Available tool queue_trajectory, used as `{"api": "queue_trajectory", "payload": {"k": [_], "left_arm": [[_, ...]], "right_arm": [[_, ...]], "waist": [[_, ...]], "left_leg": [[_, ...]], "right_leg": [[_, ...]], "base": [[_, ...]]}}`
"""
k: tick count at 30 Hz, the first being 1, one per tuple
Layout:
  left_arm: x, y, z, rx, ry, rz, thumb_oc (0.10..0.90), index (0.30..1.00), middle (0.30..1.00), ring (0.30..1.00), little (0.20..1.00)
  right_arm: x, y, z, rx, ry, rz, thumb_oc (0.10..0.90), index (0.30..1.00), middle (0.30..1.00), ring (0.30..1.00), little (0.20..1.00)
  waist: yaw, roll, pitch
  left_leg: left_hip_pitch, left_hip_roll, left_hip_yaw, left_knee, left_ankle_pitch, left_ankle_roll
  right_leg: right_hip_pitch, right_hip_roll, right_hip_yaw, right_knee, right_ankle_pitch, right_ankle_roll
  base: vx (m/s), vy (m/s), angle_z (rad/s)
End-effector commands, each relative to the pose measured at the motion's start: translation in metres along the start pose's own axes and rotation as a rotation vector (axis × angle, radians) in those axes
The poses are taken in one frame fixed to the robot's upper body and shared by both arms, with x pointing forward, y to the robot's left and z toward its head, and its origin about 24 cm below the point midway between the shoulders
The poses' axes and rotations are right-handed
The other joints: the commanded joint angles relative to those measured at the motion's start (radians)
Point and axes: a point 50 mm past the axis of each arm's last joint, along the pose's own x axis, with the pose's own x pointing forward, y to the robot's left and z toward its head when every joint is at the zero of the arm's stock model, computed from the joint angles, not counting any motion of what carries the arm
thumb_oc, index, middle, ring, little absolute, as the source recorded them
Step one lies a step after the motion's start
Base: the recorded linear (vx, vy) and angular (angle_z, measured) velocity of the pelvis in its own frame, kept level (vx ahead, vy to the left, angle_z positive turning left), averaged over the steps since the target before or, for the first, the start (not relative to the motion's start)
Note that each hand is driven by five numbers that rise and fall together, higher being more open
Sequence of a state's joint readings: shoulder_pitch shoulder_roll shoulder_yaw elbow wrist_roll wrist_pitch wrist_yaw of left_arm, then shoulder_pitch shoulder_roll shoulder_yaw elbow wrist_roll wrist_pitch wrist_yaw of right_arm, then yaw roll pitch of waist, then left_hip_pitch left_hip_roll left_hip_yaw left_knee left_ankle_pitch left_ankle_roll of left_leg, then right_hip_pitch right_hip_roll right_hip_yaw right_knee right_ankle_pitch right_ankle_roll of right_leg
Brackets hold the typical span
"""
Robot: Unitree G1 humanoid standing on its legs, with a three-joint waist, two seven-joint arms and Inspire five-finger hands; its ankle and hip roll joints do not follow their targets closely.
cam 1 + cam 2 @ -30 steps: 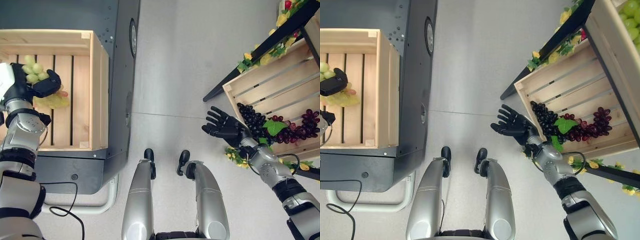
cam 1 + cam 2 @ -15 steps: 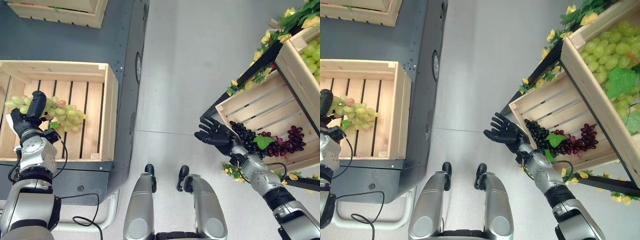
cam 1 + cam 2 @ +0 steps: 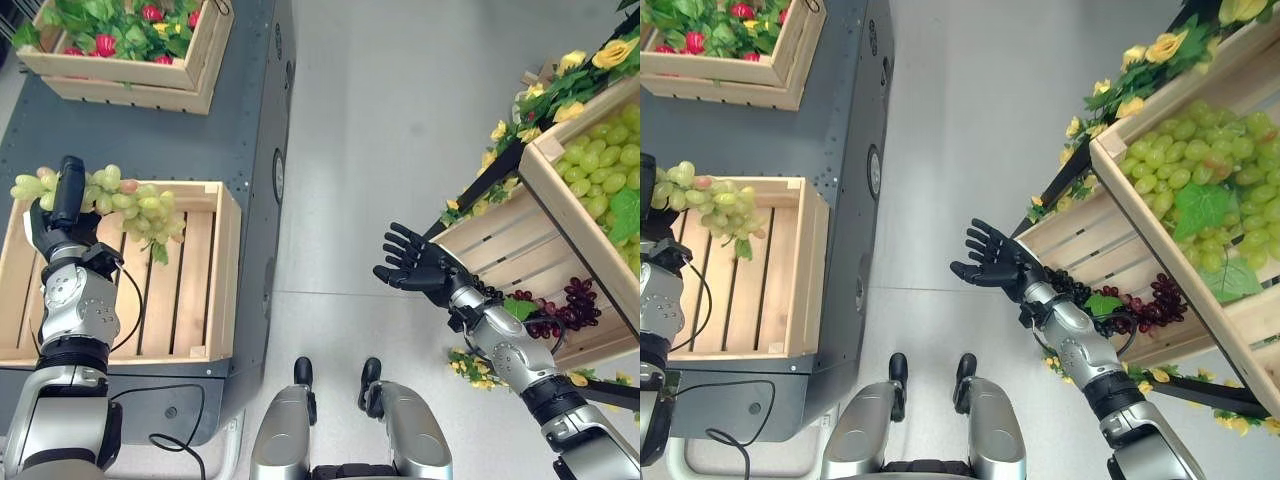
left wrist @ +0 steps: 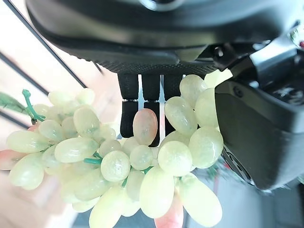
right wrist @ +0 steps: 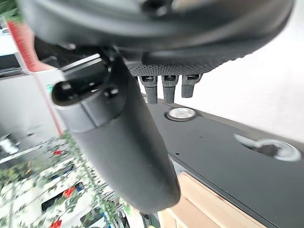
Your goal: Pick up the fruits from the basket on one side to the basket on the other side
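**Lifting the green grapes out cleanly**

My left hand [image 3: 62, 215] has its fingers and thumb curled round a bunch of green grapes [image 3: 125, 205], which hangs over the far edge of the empty wooden crate [image 3: 215, 275] on my left. In the left wrist view the grapes [image 4: 137, 166] sit between my fingers [image 4: 142, 102] and thumb, the stem end trailing off to one side, so the hold looks like a pinch on the fruit, not on the stalk.

To do this well, I judge I should lift the bunch clear of the crate, carry it to my right hand, and only then loosen my fingers. Letting go too soon could roll grapes toward the wall or over it.

My right hand [image 3: 990, 262] hovers with fingers spread and nothing in it, near the shelf crate holding dark grapes [image 3: 1145, 305]; a crate of green grapes [image 3: 1180, 180] sits above.
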State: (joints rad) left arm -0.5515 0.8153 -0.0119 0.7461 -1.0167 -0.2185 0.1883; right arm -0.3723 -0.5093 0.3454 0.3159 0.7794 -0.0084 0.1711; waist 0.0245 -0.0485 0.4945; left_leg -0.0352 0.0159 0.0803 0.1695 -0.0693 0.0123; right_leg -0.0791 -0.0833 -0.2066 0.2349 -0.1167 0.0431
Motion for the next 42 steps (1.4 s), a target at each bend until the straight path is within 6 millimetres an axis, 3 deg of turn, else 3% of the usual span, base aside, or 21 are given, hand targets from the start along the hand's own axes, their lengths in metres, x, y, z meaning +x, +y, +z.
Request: {"api": "queue_trajectory", "payload": {"k": [1, 9, 17, 22, 42], "left_arm": [[-0.009, -0.030, 0.017, -0.046, -0.202, -0.151, 0.400, 0.300, 0.300, 0.300, 0.300], [-0.017, -0.084, 0.018, -0.087, -0.190, -0.369, 0.400, 0.300, 0.300, 0.300, 0.300], [-0.025, -0.140, 0.021, -0.167, -0.129, -0.528, 0.400, 0.300, 0.300, 0.300, 0.300], [-0.033, -0.179, 0.024, -0.165, -0.101, -0.637, 0.400, 0.300, 0.300, 0.300, 0.300], [-0.066, -0.243, 0.011, -0.202, 0.028, -0.904, 0.400, 0.300, 0.300, 0.300, 0.300]], "right_arm": [[0.006, 0.015, 0.026, -0.050, -0.200, 0.014, 0.800, 0.900, 0.900, 0.900, 0.900], [0.029, 0.049, 0.039, -0.007, -0.246, 0.105, 0.800, 0.900, 0.900, 0.900, 0.900], [0.051, 0.061, 0.057, -0.090, -0.225, 0.084, 0.800, 0.900, 0.900, 0.900, 0.900], [0.068, 0.070, 0.080, -0.105, -0.229, 0.094, 0.800, 0.900, 0.900, 0.900, 0.900], [0.083, 0.086, 0.084, 0.017, -0.162, 0.212, 0.800, 0.900, 0.900, 0.900, 0.900]], "waist": [[0.007, 0.072, -0.273], [0.027, 0.091, -0.369], [0.032, 0.090, -0.418], [0.033, 0.081, -0.434], [0.015, 0.063, -0.465]], "left_leg": [[0.026, -0.090, -0.053, -0.089, 0.011, 0.017], [0.094, -0.091, -0.085, -0.201, 0.052, 0.010], [0.117, -0.091, -0.092, -0.251, 0.069, 0.003], [0.117, -0.091, -0.094, -0.257, 0.066, 0.002], [0.147, -0.078, -0.066, -0.257, 0.054, 0.000]], "right_leg": [[0.066, -0.007, 0.015, -0.108, 0.044, -0.016], [0.145, 0.010, 0.014, -0.226, 0.092, -0.012], [0.177, 0.021, 0.013, -0.303, 0.128, -0.007], [0.183, 0.025, 0.014, -0.321, 0.138, -0.004], [0.205, 0.037, 0.027, -0.322, 0.132, -0.009]], "base": [[0.06, -0.075, 0.03], [0.05, -0.080, 0.04], [0.00, -0.062, 0.05], [-0.02, -0.062, 0.00], [0.01, -0.023, -0.03]]}}
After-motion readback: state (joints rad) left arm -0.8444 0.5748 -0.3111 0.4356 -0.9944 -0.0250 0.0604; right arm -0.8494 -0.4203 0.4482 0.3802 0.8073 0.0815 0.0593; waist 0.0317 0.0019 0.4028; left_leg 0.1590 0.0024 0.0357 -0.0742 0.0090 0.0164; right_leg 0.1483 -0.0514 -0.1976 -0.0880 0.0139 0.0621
